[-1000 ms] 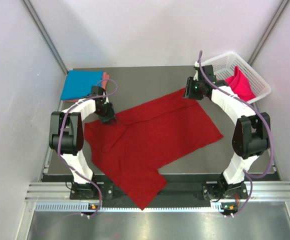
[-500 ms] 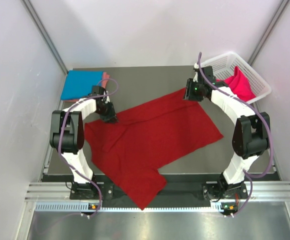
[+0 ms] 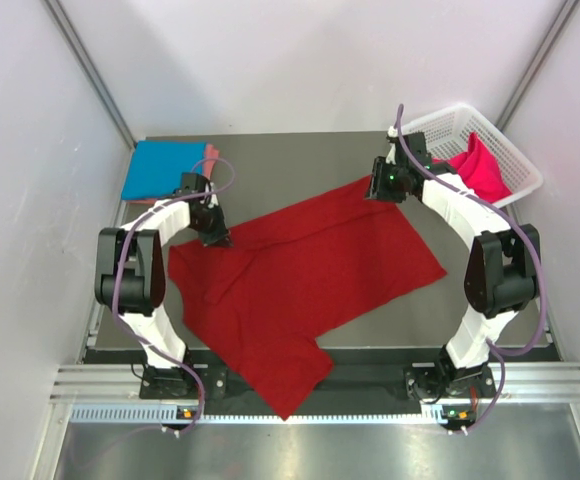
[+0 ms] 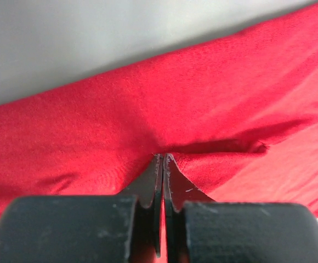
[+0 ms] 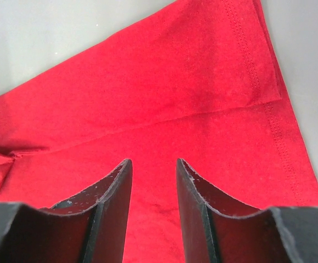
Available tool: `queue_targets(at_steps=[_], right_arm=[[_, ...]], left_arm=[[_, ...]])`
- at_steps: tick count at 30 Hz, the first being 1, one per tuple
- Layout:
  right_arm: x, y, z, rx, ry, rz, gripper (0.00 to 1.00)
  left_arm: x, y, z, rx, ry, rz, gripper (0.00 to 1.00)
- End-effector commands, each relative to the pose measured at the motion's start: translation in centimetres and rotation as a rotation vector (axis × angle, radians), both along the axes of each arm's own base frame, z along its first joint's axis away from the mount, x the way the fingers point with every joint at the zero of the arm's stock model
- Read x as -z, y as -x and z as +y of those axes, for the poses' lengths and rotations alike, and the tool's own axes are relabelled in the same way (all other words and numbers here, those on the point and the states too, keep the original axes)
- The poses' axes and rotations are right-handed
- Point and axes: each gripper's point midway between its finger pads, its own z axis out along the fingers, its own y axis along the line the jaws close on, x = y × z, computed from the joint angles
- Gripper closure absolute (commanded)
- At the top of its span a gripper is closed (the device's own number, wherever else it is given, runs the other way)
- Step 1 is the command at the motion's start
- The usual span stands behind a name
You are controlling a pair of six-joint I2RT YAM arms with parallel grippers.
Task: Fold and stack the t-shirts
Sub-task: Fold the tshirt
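Well, the grey table (image 3: 290,160) is mostly covered by the dark red t-shirt (image 3: 310,275), spread crumpled across the middle of the frame and trailing toward the lower edge. The white lattice basket (image 3: 440,118) sits upper right with the hot pink t-shirt (image 3: 482,168) inside. Upper left lies the folded bright blue t-shirt (image 3: 160,168), with a salmon pink t-shirt (image 3: 211,152) peeking out at its right side. The left gripper (image 4: 163,159) is clamped on the red shirt's upper-left edge, pinching a small ridge of cloth. The right gripper (image 5: 153,164) hangs over the shirt's upper-right hemmed corner, jaws apart, gripping nothing.
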Motion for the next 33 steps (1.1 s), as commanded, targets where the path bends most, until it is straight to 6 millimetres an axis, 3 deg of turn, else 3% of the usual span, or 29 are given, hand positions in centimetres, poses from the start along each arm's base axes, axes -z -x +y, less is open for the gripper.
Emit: queue_targets(at_steps=[1, 12, 19, 23, 29, 31, 33], right_arm=[[-2.1, -0.6, 0.5, -0.001, -0.033, -0.064, 0.62], [-1.6, -0.3, 0.9, -0.014, -0.032, -0.058, 0.62], [-1.1, 0.1, 0.7, -0.011, -0.031, -0.051, 0.62], [-0.8, 0.5, 0.7, -0.012, -0.03, -0.048, 0.62], [0.4, 1.2, 0.7, -0.017, -0.034, -0.033, 0.62], [0.6, 1.2, 0.7, -0.016, -0.035, -0.027, 0.62], [0.4, 1.0, 0.7, -0.018, -0.036, -0.032, 0.62]], left_arm=[[-2.7, -0.5, -0.6, -0.01, 0.04, -0.072, 1.0], [-4.3, 2.2, -3.7, 0.017, 0.099, -0.061, 1.0], [-3.5, 6.3, -5.9, 0.047, 0.121, -0.005, 1.0], [-4.6, 8.6, -6.7, 0.059, 0.143, -0.014, 0.98], [-6.6, 11.2, -10.3, 0.115, 0.313, 0.017, 0.75], [-7.7, 11.1, -11.0, 0.127, 0.345, -0.002, 0.65], [-8.2, 11.0, -10.4, 0.125, 0.303, -0.017, 0.61]])
